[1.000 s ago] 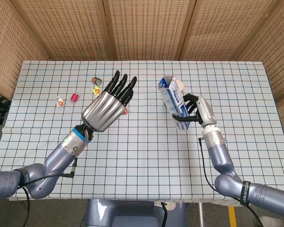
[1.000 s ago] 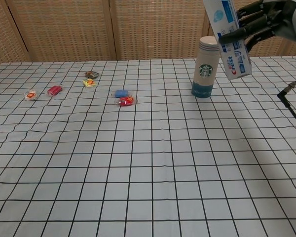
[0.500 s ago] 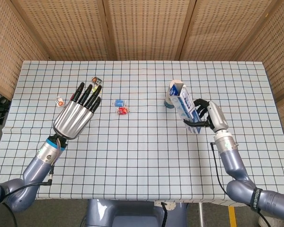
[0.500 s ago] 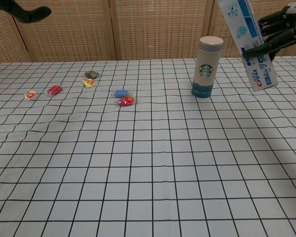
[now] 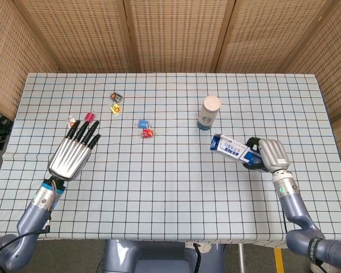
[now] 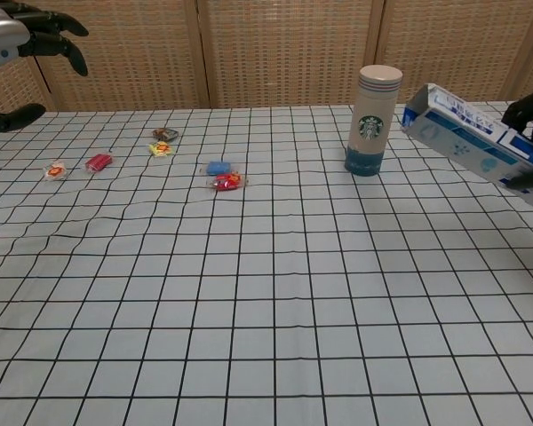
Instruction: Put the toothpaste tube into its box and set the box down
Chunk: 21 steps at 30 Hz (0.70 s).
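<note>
- Head view: right hand (image 5: 268, 154) grips toothpaste box (image 5: 234, 150), tilted low near cup (image 5: 208, 112), flap end open.
- Tube not visible, prob. inside.
- Left hand (image 5: 73, 154) empty, fingers apart.
- Left: set box down, let go.

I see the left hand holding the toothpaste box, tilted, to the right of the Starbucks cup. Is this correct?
Not quite: the right hand holds the toothpaste box, not the left. The head view shows the left hand empty, with its fingers apart. The box is tilted and to the right of the Starbucks cup, as you say.
</note>
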Tool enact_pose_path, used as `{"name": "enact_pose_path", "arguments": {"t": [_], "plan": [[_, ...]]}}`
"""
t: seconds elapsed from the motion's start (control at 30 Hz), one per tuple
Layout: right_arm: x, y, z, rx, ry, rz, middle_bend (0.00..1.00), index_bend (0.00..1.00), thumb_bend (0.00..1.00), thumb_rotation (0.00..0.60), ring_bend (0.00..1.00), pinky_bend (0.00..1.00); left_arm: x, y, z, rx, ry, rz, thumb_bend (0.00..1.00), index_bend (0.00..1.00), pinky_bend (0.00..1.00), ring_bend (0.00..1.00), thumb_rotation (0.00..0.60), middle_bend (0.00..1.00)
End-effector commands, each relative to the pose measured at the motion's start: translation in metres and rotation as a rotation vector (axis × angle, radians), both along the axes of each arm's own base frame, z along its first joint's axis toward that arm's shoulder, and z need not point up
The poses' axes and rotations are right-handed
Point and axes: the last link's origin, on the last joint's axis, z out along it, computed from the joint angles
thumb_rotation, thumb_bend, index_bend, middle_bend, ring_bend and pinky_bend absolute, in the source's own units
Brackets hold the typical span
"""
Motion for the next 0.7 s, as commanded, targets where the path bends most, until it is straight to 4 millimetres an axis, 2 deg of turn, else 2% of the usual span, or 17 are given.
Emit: {"name": "enact_pose_path", "arguments": {"t": [0.03, 0.23, 0.47, 0.63, 0.7], "plan": [[-0.014, 0.008, -0.006, -0.005, 0.095, 0.01, 0.56, 0.76, 0.33, 0.6, 0.57, 0.62, -0.008, -0.006, -0.004, -0.006, -0.015, 0.004, 0.44, 0.27, 0.13, 0.13, 0.6, 0.1], [-0.033, 0.016, -0.017, -0.009, 0.248, 0.021, 0.55, 0.76, 0.33, 0.6, 0.57, 0.62, -0.019, -0.016, -0.011, -0.018, -0.045, 0.014, 0.44, 0.27, 0.13, 0.13, 0.6, 0.1], [-0.046, 0.026, -0.029, 0.029, 0.332, 0.001, 0.53, 0.74, 0.33, 0.6, 0.55, 0.61, -0.034, -0.027, -0.014, -0.024, -0.072, 0.034, 0.44, 0.27, 0.13, 0.13, 0.6, 0.1], [-0.053, 0.033, -0.038, 0.055, 0.394, -0.019, 0.48, 0.69, 0.3, 0.6, 0.48, 0.48, -0.049, -0.033, -0.015, -0.024, -0.084, 0.061, 0.44, 0.27, 0.13, 0.13, 0.6, 0.1], [-0.055, 0.035, -0.041, 0.062, 0.407, -0.028, 0.43, 0.65, 0.29, 0.6, 0.42, 0.4, -0.054, -0.034, -0.014, -0.022, -0.09, 0.071, 0.44, 0.27, 0.13, 0.13, 0.6, 0.1]]}}
